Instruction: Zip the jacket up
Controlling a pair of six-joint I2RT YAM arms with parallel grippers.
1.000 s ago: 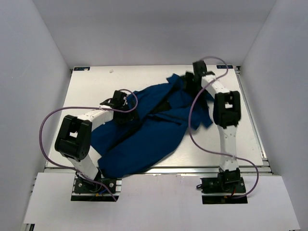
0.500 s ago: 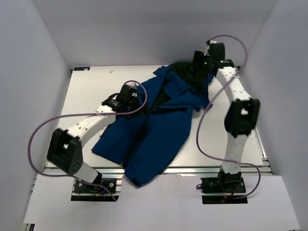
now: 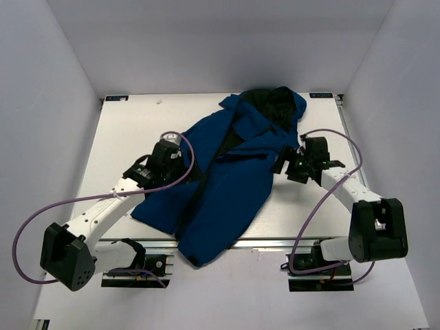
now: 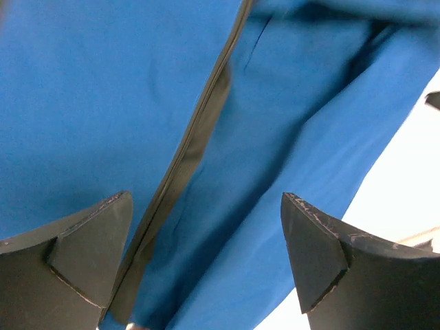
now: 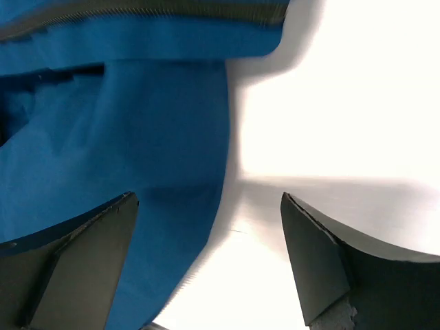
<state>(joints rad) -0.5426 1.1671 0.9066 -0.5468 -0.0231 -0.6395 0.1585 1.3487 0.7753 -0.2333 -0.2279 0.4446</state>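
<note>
- Top external view: the jacket (image 3: pixel 227 192) lay spread across the middle of the table (image 3: pixel 124 130). Its hood (image 3: pixel 278 106) was toward the far edge, and its lower end draped over the near edge.
- Black lining showed inside the hood and in a gap at the chest.
- The left gripper (image 3: pixel 167 152) sat over the jacket's left side, jaws spread wide and holding nothing.
- In the left wrist view, the dark zipper (image 4: pixel 199 130) ran slantwise over the blue cloth and passed between the two fingers (image 4: pixel 75 247).
- The right gripper (image 3: pixel 287 165) sat at the jacket's right edge, also wide open and empty.
- In the right wrist view, blue cloth lay beneath one finger (image 5: pixel 75 254) and bare white table beneath the other.
</note>
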